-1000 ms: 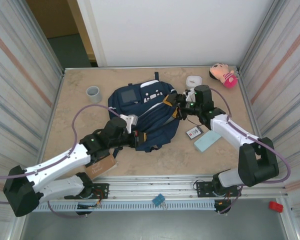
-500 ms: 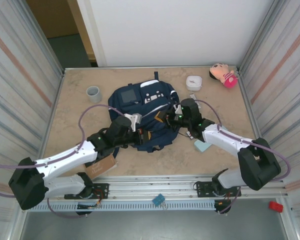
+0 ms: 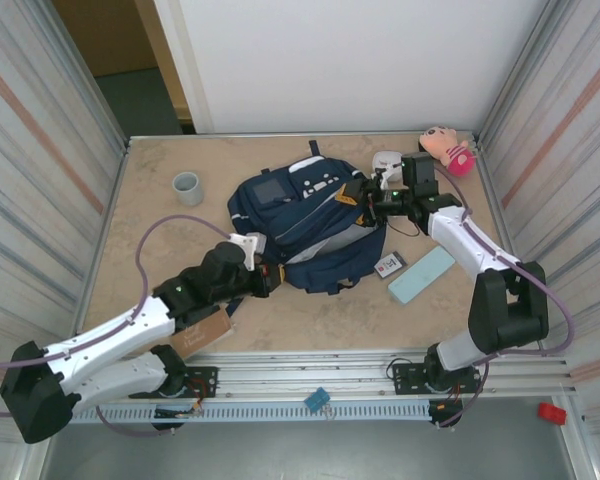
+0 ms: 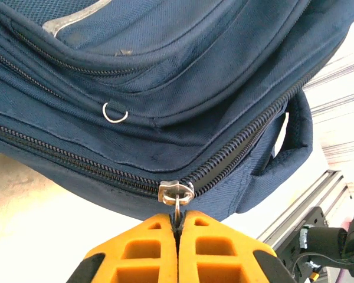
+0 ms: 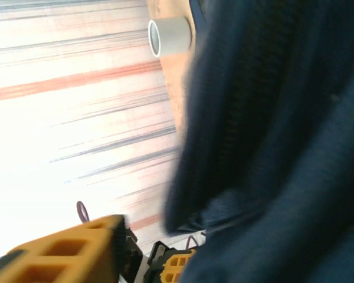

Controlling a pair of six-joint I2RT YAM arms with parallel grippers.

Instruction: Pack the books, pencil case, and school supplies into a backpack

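Left tool (image 4: 178,223) is pinched shut on the zip pull (image 4: 176,192) of the navy backpack (image 3: 300,225), which lies in the middle of the tabletop (image 3: 140,200). Right tool (image 3: 368,195) sits at the bag's far right edge, its grip too blurred to tell. If the bag is not anchored, tugging could drag it or slip the zip pull free. No writing is legible.

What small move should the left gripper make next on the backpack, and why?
Probably draw the zip pull along its track to open the backpack. The left gripper is shut on that pull, the zip beside it looks only partly open, and the pencil case lies outside on the table.
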